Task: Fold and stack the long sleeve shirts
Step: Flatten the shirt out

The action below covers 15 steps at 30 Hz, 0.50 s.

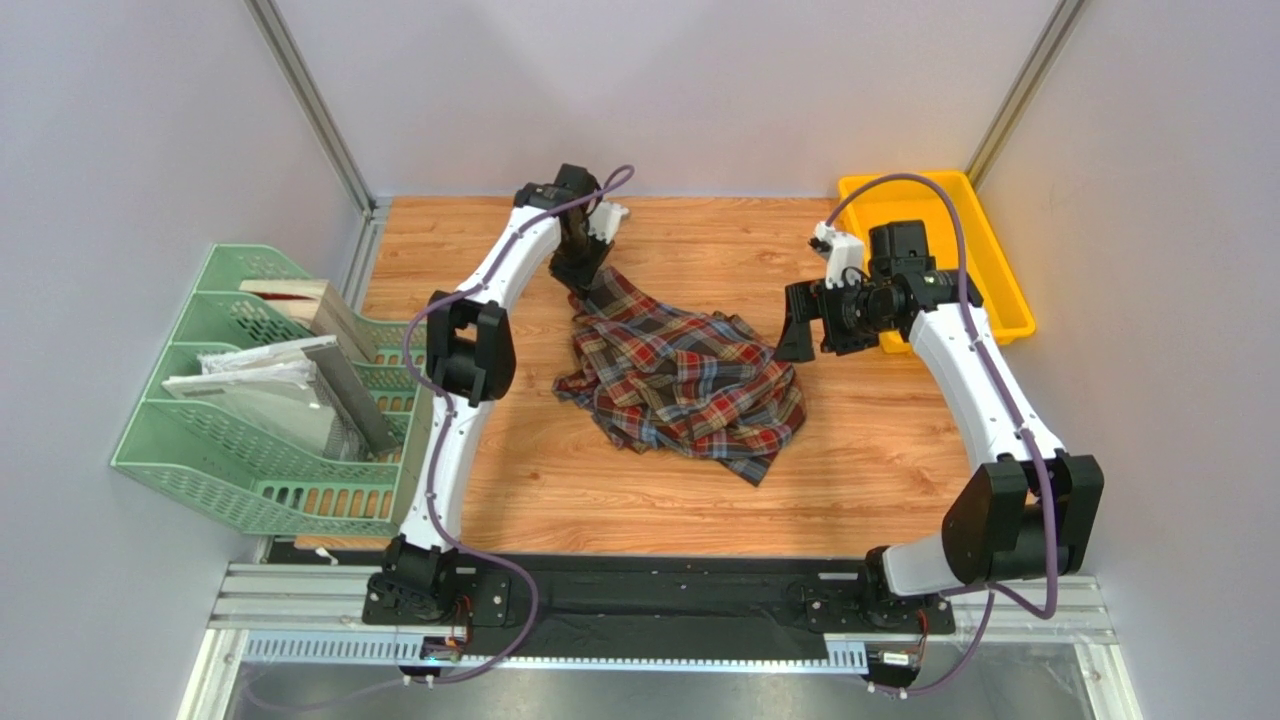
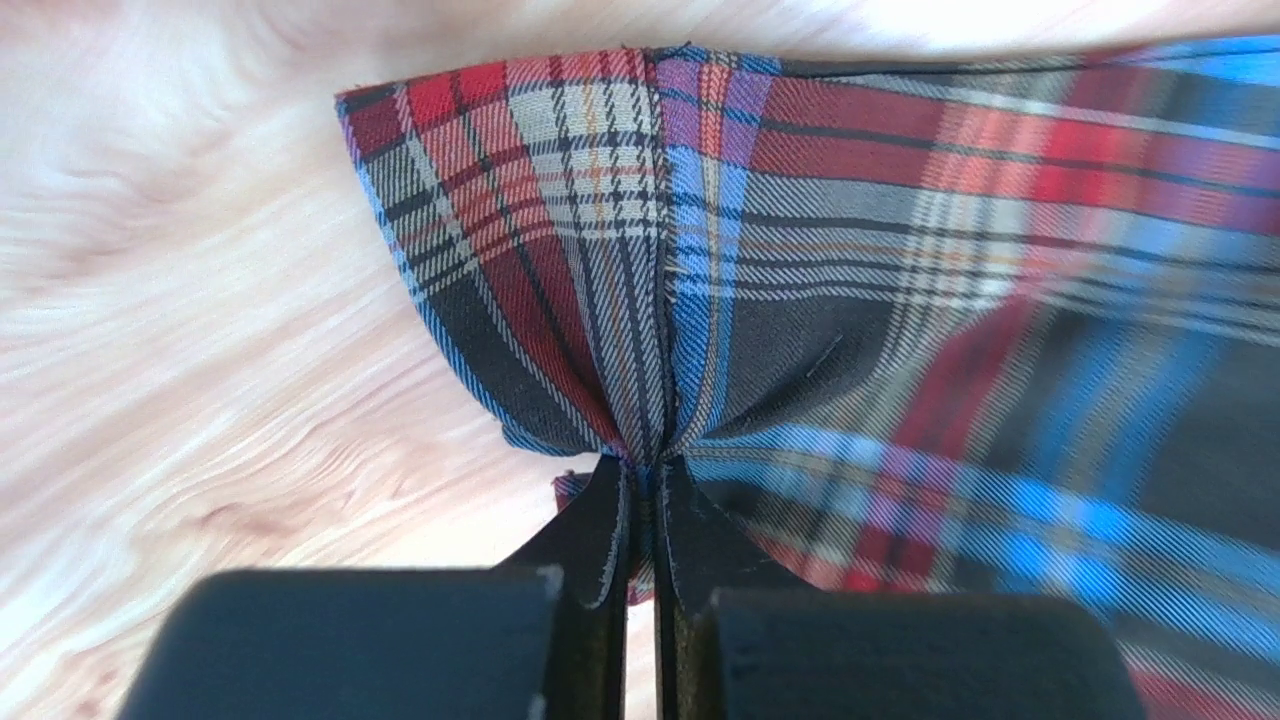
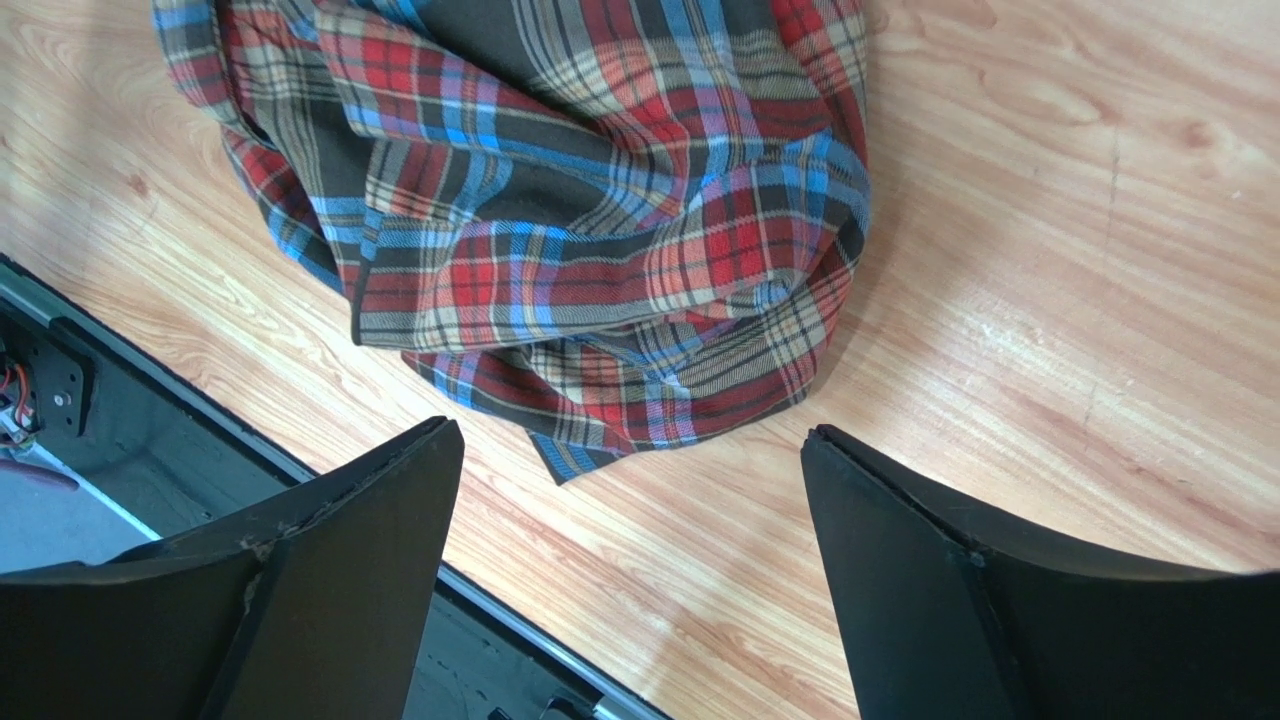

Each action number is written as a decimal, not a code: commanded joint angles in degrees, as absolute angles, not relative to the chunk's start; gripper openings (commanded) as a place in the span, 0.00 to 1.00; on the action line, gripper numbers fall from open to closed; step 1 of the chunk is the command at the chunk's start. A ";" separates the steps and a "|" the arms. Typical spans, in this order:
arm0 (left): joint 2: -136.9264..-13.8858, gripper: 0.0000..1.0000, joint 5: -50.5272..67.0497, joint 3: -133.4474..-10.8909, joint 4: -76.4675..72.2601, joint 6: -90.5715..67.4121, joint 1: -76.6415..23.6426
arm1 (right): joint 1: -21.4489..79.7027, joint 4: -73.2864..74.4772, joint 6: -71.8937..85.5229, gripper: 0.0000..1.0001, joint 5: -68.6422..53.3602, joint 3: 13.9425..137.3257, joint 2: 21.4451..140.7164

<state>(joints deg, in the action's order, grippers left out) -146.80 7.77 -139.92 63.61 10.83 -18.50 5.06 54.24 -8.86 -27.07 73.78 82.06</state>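
Note:
The long sleeve shirt (image 1: 684, 375) is a crumpled plaid flannel in brown, red, blue and cream, heaped on the middle of the wooden table. My left gripper (image 1: 589, 279) sits at the heap's far left corner, shut on a pinched fold of the shirt (image 2: 661, 300); the cloth gathers into pleats right at the gripper (image 2: 643, 468). My right gripper (image 1: 796, 323) hovers just right of the heap, open, with nothing between its fingers. In the right wrist view the shirt (image 3: 601, 225) lies beyond the gripper (image 3: 631, 450), apart from both fingers.
A green mesh file rack (image 1: 263, 398) holding flat items stands at the table's left. A yellow tray (image 1: 992, 255) sits at the back right, behind the right arm. The table's near edge and black rail (image 3: 135, 420) show under the right gripper.

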 commanded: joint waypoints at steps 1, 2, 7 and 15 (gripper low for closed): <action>-132.40 0.00 14.49 -147.48 65.58 14.23 -18.46 | 4.92 53.53 -9.49 0.91 -27.77 78.83 78.05; -128.80 0.00 16.24 -147.39 64.09 14.33 -18.63 | 4.92 53.18 -9.58 0.91 -28.12 79.10 77.61; -103.92 0.00 23.80 -139.76 46.43 10.30 -18.90 | 4.92 48.28 -10.72 0.92 -30.23 79.63 72.09; -83.42 0.00 38.92 -128.23 18.40 1.68 -19.07 | 5.01 33.58 -12.03 1.00 -35.59 75.76 62.58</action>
